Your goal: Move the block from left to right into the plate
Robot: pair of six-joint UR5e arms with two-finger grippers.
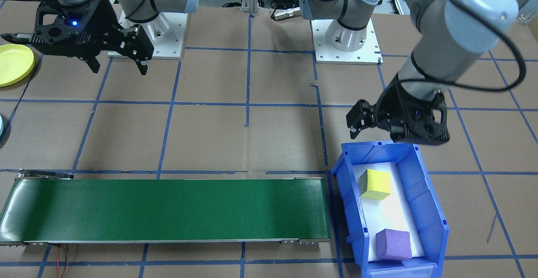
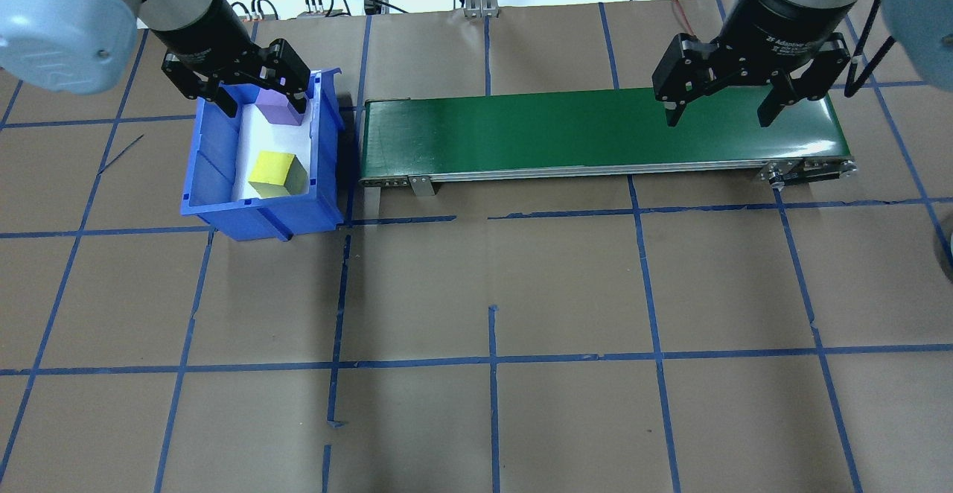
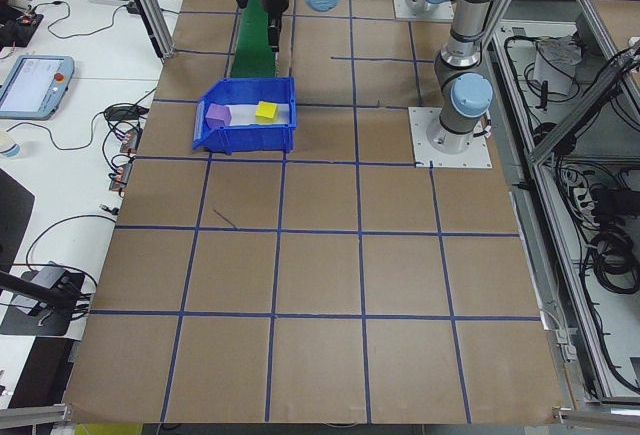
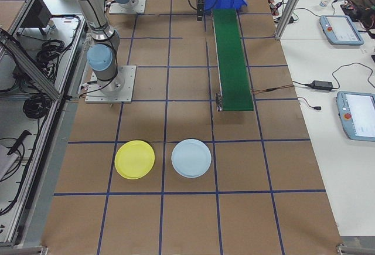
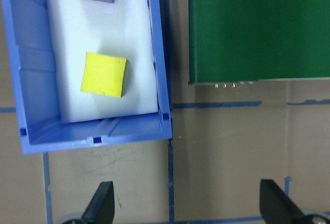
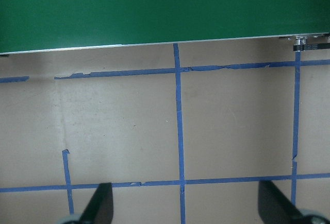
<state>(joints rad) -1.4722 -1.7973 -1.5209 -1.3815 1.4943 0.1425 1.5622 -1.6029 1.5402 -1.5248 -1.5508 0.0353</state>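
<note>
- A blue plastic bin [image 2: 216, 210] is seen at the left end of the brown paper-covered tabletop [image 2: 491, 292], just beside the end of a long green conveyor belt [image 2: 595, 132].
- Two foam cubes are held in the bin: a yellow block [image 2: 277, 173] in the half nearer the robot, and a purple block [image 2: 280, 108] in the far half.
- The left claw [image 5: 185, 206] is held wide and empty above the bin, over the side nearer the robot's base; in its wrist view the yellow block lies ahead of the fingers and toward the view's left.
- Neither block has a long axis, so no particular wrist turn is judged to be needed, only a squaring to the faces.
- The right claw [image 2: 718, 98] is spread wide and empty, hovering beside the belt's middle, on the robot's side.
- A yellow round plate [image 4: 135, 159] and a pale blue round plate [image 4: 191, 157] lie side by side beyond the belt's right end.
- The left arm is much the nearer to the blocks; the pick is judged to fall to it.
</note>
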